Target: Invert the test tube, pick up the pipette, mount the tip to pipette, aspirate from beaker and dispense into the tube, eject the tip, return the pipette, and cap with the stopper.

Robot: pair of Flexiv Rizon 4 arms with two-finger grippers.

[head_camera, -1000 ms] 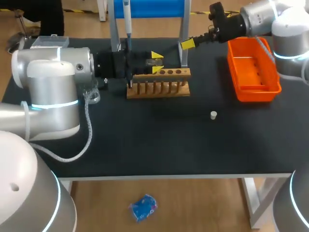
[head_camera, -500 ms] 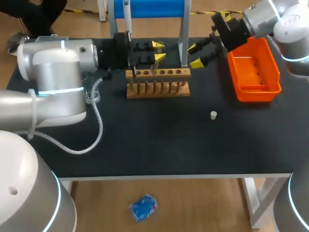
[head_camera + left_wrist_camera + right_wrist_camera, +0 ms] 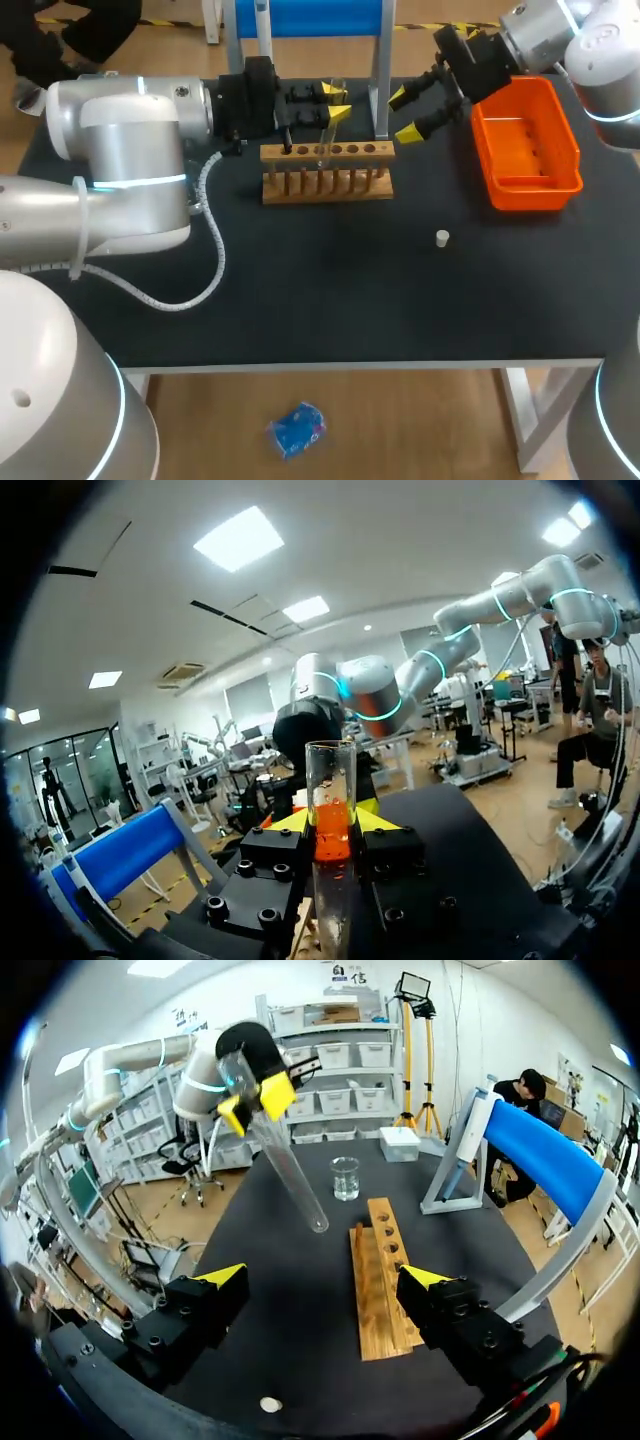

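Note:
My left gripper [image 3: 333,104] is shut on a clear glass test tube [image 3: 325,128], held just above the wooden rack [image 3: 328,172]. In the left wrist view the tube [image 3: 331,790] stands between the yellow tips of the left gripper [image 3: 333,825], open mouth outward. The right wrist view shows the tube [image 3: 287,1167] slanting, rounded end down, near the rack [image 3: 383,1275]. My right gripper [image 3: 412,113] is open and empty between the rack and the orange bin; it shows again [image 3: 325,1277] over the table. The pipette [image 3: 262,22] hangs on the blue stand. The beaker [image 3: 345,1177] stands beyond the rack. The white stopper [image 3: 442,238] lies on the mat.
An orange bin [image 3: 525,140] sits at the right rear. The blue stand [image 3: 308,18] rises behind the rack, its upright [image 3: 381,75] close to my right gripper. My bulky left arm [image 3: 130,150] covers the left rear of the black table [image 3: 330,290].
The left gripper has lifted and turned with the tube, which now stands nearly upright over the rack. The right gripper has swung a little right and turned so both tips show.

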